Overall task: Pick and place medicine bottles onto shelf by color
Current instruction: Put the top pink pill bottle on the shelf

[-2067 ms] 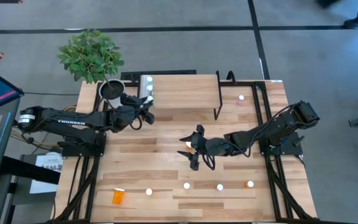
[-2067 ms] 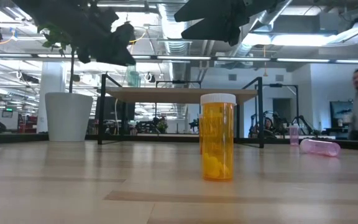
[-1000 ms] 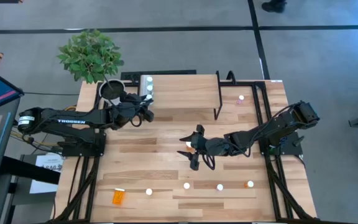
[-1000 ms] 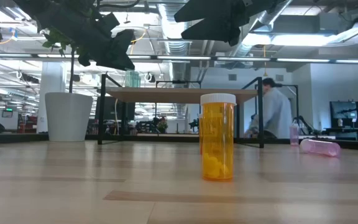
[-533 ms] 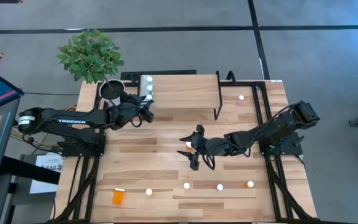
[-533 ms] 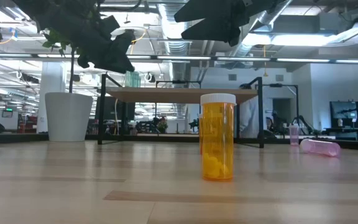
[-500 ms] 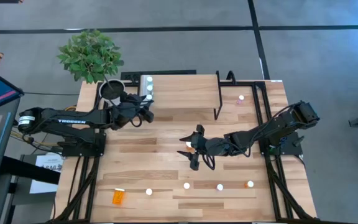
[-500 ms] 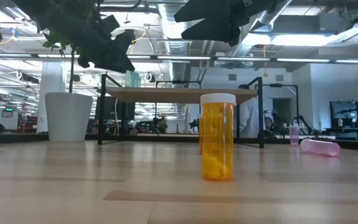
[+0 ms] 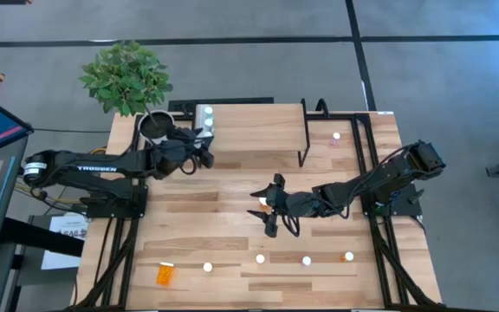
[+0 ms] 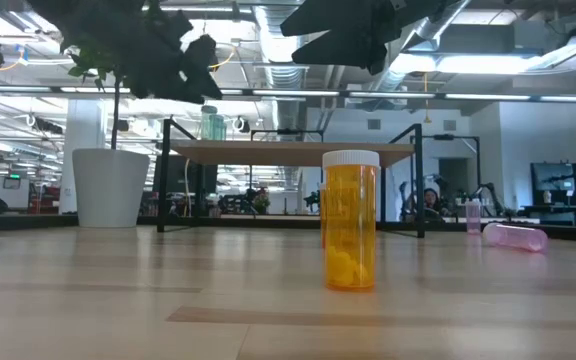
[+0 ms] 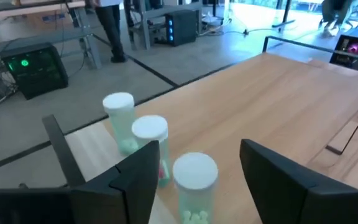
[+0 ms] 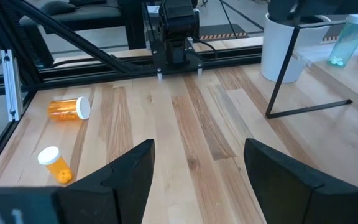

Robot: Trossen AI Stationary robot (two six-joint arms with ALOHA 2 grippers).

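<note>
"Where had the green ones ended up?"

"On the shelf (image 9: pixel 258 143), at its left end. Three white-capped medicine bottles (image 11: pixel 149 132) stood upright in a close row there, near the corner by the white plant pot (image 9: pixel 152 124). The farthest bottle (image 11: pixel 119 121) had a teal body and the nearest bottle (image 11: pixel 194 180) showed pale green pills. I couldn't tell the middle one's colour."

"And the left hand?"

"The left hand (image 11: pixel 199 152) was right at that nearest bottle, with its fingers spread to either side. There was a clear gap on one side, so the grip was open and the bottle stood on the board by itself."

"What was around it?"

"The pot sat just beside the left arm, with the leafy plant (image 9: pixel 126 76) growing in it, on the counter (image 9: pixel 232 230). The shelf's black legs (image 9: pixel 305 132) came down at its right end, and a pink bottle (image 9: pixel 336 136) stood on the counter beyond them. Another pink one (image 10: pixel 513 236) lay on its side close by."

"The right hand?"

"The right hand (image 9: pixel 267 217) hung over the middle of the counter, in front of the shelf. Its fingers were open and held nothing. Along the near edge four upright bottles (image 9: pixel 260 258) stood well apart. At the left of that row a larger orange bottle (image 9: pixel 165 274) lay on its side."
</note>
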